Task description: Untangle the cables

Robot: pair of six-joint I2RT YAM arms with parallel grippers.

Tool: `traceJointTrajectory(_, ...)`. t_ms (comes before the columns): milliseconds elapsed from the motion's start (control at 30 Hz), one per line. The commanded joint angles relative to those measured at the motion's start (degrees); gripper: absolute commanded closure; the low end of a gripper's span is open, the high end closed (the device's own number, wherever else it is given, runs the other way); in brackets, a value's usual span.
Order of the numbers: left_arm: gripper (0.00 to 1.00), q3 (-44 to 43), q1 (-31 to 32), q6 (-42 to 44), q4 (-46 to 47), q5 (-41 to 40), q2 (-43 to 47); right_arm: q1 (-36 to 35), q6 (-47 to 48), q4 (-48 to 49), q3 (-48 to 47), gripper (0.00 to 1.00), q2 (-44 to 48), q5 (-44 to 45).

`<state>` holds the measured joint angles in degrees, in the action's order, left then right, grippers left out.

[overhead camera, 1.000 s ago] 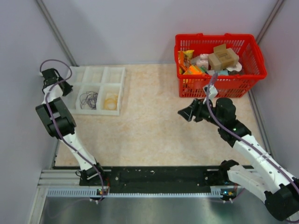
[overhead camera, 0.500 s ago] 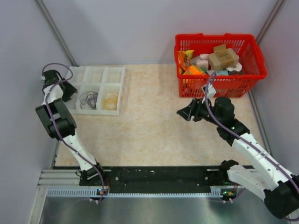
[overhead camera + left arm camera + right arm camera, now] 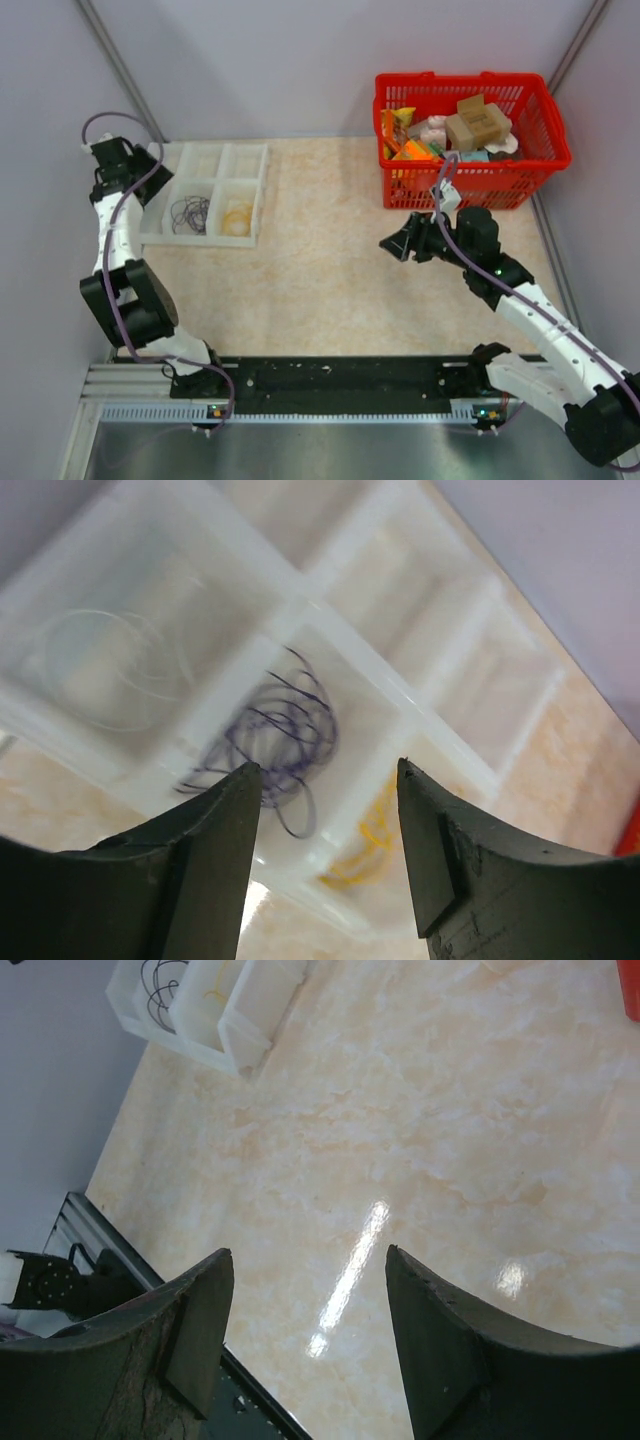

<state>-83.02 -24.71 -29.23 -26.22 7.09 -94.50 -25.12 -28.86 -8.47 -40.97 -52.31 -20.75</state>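
the cables (image 3: 190, 212) lie sorted in 3 neighbouring compartments of the white tray (image 3: 243, 160): a whitish loop (image 3: 110, 670), a dark purple coil (image 3: 285, 725) in the middle one and a yellow strand (image 3: 365, 845). the left gripper (image 3: 325, 770) hangs over the tray, fingers spread, nothing between them. the right gripper (image 3: 308, 1253), likewise spread and empty, hovers over the table (image 3: 320, 280) near the red basket (image 3: 470, 185), well apart from the tray.
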Motion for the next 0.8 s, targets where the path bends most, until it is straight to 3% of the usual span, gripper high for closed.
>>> traceJointTrajectory(0,0.39,5.92,9.13,0.31,4.58,5.64,10.63,-0.36,2.75,-5.66,-4.47,0.38,0.81,3.86)
traceJointTrajectory(267,0.38,12.88,35.4,6.11,7.4,13.29,21.36,-0.28,5.92,-15.96,-5.17,0.33,5.11,16.61)
traceJointTrajectory(400,0.37,13.33,45.43,7.96,8.46,15.14,25.32,-0.36,6.97,-19.03,-6.75,0.28,7.05,22.32)
traceJointTrajectory(567,0.36,12.36,50.1,6.91,10.31,20.06,30.15,-0.28,7.42,-20.97,-11.22,0.13,10.21,28.21)
traceJointTrajectory(767,0.34,10.95,50.72,10.33,10.31,20.42,38.85,-0.28,8.38,-21.33,-15.01,0.05,14.95,29.02)
